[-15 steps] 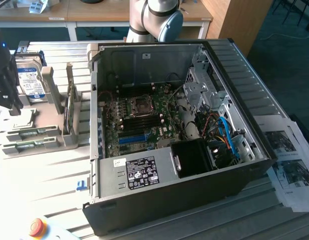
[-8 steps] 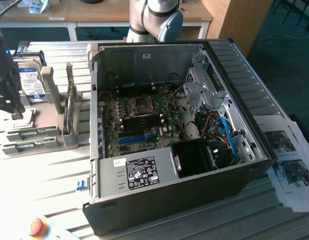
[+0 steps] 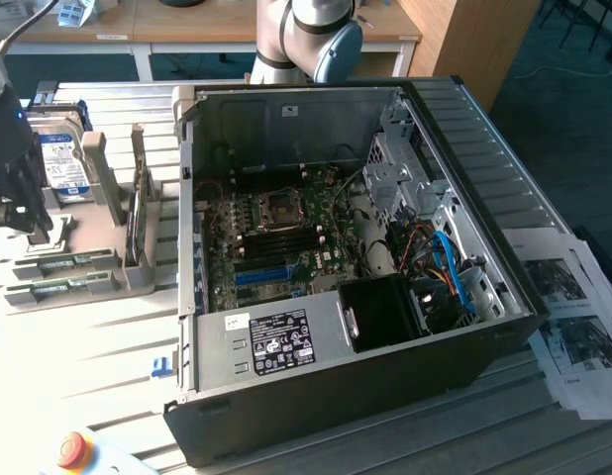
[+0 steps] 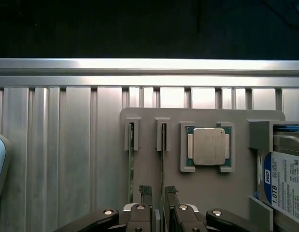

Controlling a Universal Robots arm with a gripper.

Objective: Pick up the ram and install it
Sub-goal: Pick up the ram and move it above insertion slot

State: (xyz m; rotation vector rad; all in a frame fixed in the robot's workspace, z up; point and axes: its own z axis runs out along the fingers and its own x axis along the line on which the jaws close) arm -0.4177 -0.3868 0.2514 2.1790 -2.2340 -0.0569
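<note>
Pale wooden desks (image 3: 197, 25), tall wooden panel (image 3: 469, 40), dark carpet floor (image 3: 563, 99), ribbed metal tabletop (image 3: 88, 346)

We see one carrier: a ribbed aluminium slat table (image 3: 98, 336), and the wrist view picks up the same slats (image 4: 67, 145). Directly on it:
- Open black PC case (image 3: 336, 396) lying on its side with the open face up. It takes the middle and much of the exterior view's right.
- Grey fixture plate (image 3: 78, 259) with upright holders, flat on the slats just beside the case on the exterior view's left. The wrist view gives us its loaded face (image 4: 207, 188).
- Small blue piece (image 3: 159, 367) on the slats near the case's front corner.
- Printed paper sheets (image 3: 573, 327) just beside the case on the exterior view's right.
- Red push button (image 3: 72, 450) on a pale base at the near edge.
</note>
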